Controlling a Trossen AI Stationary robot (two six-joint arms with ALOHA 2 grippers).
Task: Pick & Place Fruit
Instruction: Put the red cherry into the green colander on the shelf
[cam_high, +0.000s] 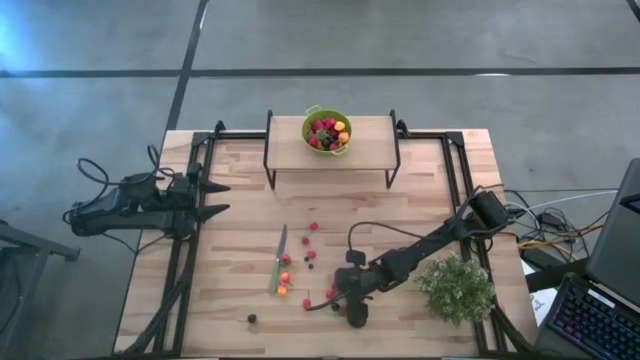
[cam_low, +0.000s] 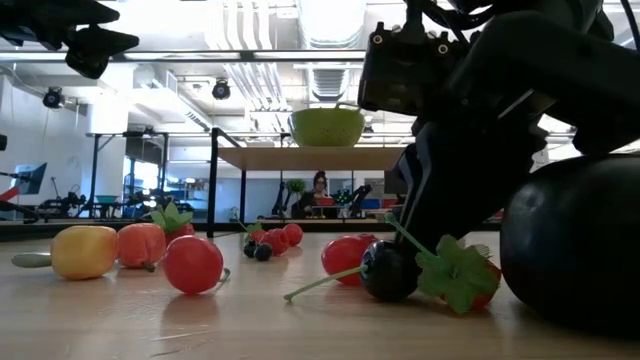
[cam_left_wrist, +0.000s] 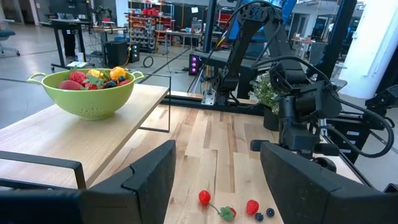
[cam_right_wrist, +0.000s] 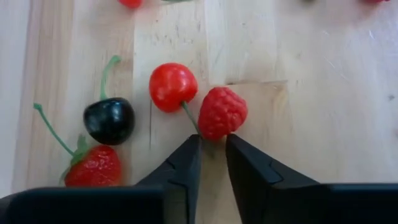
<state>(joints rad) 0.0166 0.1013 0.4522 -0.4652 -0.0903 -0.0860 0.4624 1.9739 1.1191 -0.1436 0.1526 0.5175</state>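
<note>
The fruit (cam_high: 306, 262) lay scattered on the wooden table (cam_high: 240, 190), mostly near the front edge in the middle, and more pieces filled the green bowl (cam_high: 327, 130) on the raised shelf (cam_high: 370, 135) at the far side. In the right wrist view a red raspberry (cam_right_wrist: 221, 112) lay just beside a red cherry (cam_right_wrist: 172, 86), and the cherry's thin green stem (cam_right_wrist: 189, 118) ran down between them. A black cherry (cam_right_wrist: 109, 121) and a strawberry (cam_right_wrist: 93, 167) lay close together on the other side of the red cherry.

The right gripper (cam_right_wrist: 212, 148) was low over this group. Its two fingers (cam_right_wrist: 183, 163) were nearly together, with only a narrow gap, and their tips were at the end of the stem and at the edge of the raspberry. Whether they really pinched the stem, I cannot tell.

A green-handled knife (cam_high: 279, 262) lay on the table left of the loose fruit, and one dark berry (cam_high: 252, 319) lay alone nearer the front edge. A bushy pale-green plant (cam_high: 457, 288) stood at the right. The left gripper (cam_high: 222, 198) waited at the left side of the table, raised above it, its jaws spread wide and holding nothing.
</note>
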